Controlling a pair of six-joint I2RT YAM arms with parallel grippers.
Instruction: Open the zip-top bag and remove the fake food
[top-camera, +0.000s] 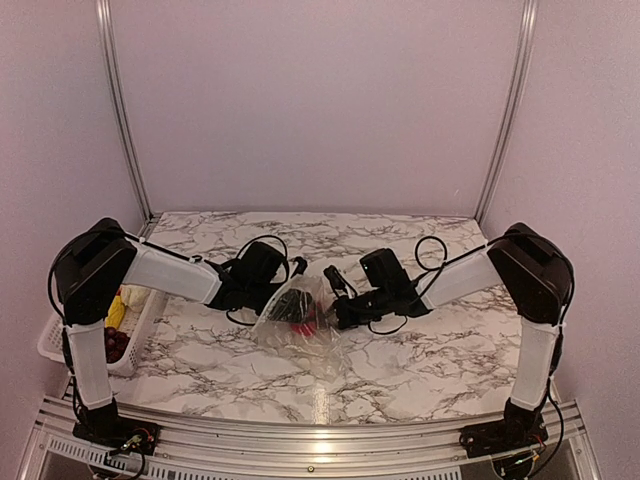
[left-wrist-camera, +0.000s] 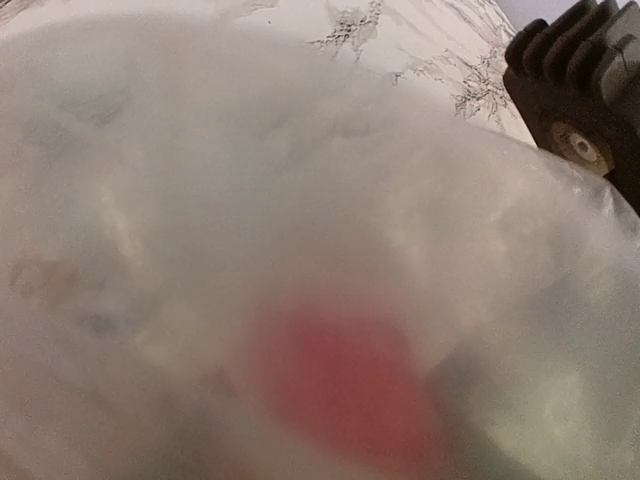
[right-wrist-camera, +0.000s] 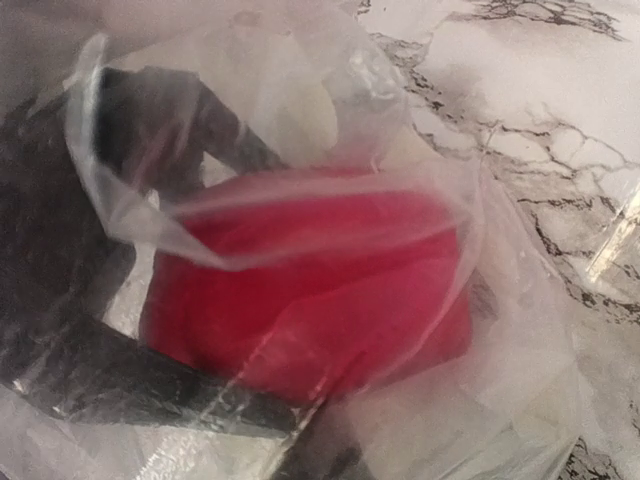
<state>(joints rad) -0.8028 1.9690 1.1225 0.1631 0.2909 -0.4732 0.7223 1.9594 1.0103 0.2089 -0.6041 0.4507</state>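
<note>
The clear zip-top bag (top-camera: 322, 345) lies crumpled mid-table between my two grippers. A red round piece (top-camera: 306, 323) and a dark shape show inside it. My left gripper (top-camera: 283, 292) is at the bag's left edge; in the left wrist view the plastic (left-wrist-camera: 200, 200) covers the lens, with a red blur (left-wrist-camera: 340, 380) behind it and one of my fingers showing at the top right. My right gripper (top-camera: 337, 305) is at the bag's right edge. In the right wrist view the red piece (right-wrist-camera: 310, 290) fills the middle under plastic (right-wrist-camera: 520, 330), with dark fingers (right-wrist-camera: 130, 380) beside it.
A white lattice basket (top-camera: 50, 345) stands at the table's left edge, by the left arm, with a yellow piece (top-camera: 117, 310) and a dark red bunch (top-camera: 117, 343) in it. Metal rails run along the near edge and up the back corners.
</note>
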